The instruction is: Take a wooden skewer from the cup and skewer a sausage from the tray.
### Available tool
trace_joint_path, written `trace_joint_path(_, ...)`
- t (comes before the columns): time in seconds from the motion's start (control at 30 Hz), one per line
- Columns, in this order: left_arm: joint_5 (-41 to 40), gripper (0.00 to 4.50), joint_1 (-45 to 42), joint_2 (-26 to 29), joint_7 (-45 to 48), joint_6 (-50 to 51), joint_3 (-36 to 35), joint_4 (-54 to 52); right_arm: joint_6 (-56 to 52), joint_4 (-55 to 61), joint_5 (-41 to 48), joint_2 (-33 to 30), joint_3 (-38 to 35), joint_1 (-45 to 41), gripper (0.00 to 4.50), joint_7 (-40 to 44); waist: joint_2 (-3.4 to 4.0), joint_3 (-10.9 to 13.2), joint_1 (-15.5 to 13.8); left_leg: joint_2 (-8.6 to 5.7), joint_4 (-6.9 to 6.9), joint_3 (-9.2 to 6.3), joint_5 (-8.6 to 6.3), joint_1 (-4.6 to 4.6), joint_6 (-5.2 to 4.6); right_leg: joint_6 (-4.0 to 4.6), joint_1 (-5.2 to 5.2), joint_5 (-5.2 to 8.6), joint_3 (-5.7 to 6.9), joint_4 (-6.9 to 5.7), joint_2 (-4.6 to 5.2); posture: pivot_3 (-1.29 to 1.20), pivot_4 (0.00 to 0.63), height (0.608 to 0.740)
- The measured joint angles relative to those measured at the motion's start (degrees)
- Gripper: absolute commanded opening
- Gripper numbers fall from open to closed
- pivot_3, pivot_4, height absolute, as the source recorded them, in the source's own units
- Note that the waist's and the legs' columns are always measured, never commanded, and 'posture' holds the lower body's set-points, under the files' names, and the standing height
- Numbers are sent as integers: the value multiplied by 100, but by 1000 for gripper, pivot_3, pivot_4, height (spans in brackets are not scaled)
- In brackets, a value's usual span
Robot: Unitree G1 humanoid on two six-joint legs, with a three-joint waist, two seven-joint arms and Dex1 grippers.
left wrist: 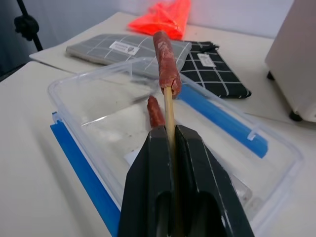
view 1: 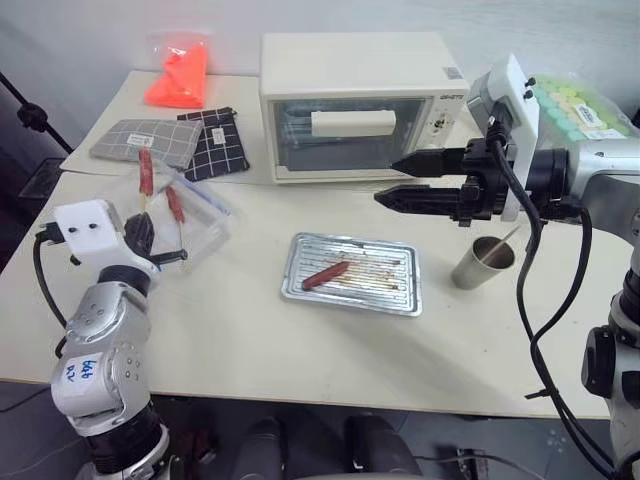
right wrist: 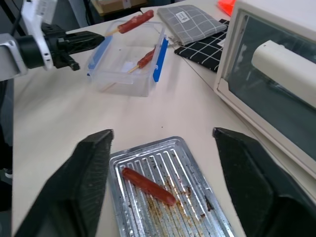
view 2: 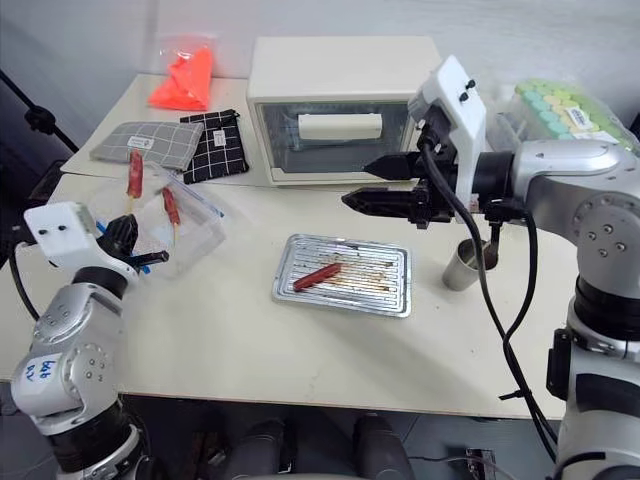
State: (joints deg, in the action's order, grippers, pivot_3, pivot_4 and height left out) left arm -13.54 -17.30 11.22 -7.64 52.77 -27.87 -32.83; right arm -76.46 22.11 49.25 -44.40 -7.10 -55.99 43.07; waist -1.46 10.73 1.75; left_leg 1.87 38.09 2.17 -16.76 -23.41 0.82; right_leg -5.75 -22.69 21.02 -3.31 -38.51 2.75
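The pale surface runs from the near edge back to a plain light wall. At about nine o'clock, the left claw is clenched on a wooden skewer, a thin tan stick with a reddish-brown sausage already spiked on its far end. It is held over the clear plastic box with blue strips, where a second skewered sausage lies.

At the centre sits the tray, a shallow ridged silver pan streaked with brown grease, holding one loose sausage, slim and red-brown, lying aslant. Just beside the tray at three o'clock stands the cup, a small grey steel tumbler with a spare skewer leaning out of it.

Above the tray's far side, the right claw hangs released, its two black fingers spread apart.

Farther back, at twelve o'clock, is a cream toaster oven. At ten to eleven o'clock lie a grey checked pouch, a black checked pouch and an orange bag. Green-capped tubes sit at two o'clock.
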Motion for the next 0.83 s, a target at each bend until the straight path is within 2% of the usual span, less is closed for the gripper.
trace_joint_path(0.03, 6, 983, 0, 0, -24, 29, 16, 12, 0, 0, 33, -3, 0, 0, 4491, -11, 0, 0, 0, 2, 0, 0, 0, 0, 0, 0, 0, 0, 1, 0, -2, 0, 150, 740)
trace_joint_path(0.3, -98, 2806, -128, 96, 62, 107, -5, 12, 1, 45, 117, -2, 0, -1, 4500, -287, 0, 0, -14, 1, -2, 0, 0, -1, 2, 0, 0, 0, 1, 6, 0, 0, 150, 740)
trace_joint_path(0.4, -357, 2806, -126, 471, 392, 260, -195, -21, 14, 58, 143, -7, 1, 9, 4500, -310, 0, 0, 0, 4, -4, 0, 0, 0, 4, 0, 0, 0, 1, 9, -4, 0, 150, 740)
trace_joint_path(0.5, -873, 2806, -3, 1183, 1018, 572, -747, -124, 114, 38, 129, -123, 48, 32, 4500, -229, 0, 0, 17, 5, -7, 1, 1, 1, 9, 1, -2, 1, 0, 14, -3, 0, 150, 740)
trace_joint_path(0.6, -1458, 2806, 621, 2022, 1906, 830, -1546, -248, 337, -98, 48, -325, 174, 20, 4500, 43, 0, 0, 47, 4, -15, 3, 10, 3, 31, 5, -3, 2, 0, 46, 1, 0, 150, 740)
trace_joint_path(0.7, -1748, 2806, 1406, 2567, 2627, 872, -2448, -24, 676, -408, -92, -548, 381, -5, 4500, 497, 0, 0, 56, 5, -20, 2, 6, 5, 26, 8, 1, 4, 2, 59, 5, 0, 150, 740)
trace_joint_path(0.83, -2047, 2806, 1965, 2775, 3218, 860, -3099, 231, 1063, -760, -296, -666, 651, -122, 4500, 992, -1, 1, 55, 4, -21, -2, -5, 10, 7, 9, 9, 5, 5, 66, 13, 0, 150, 740)
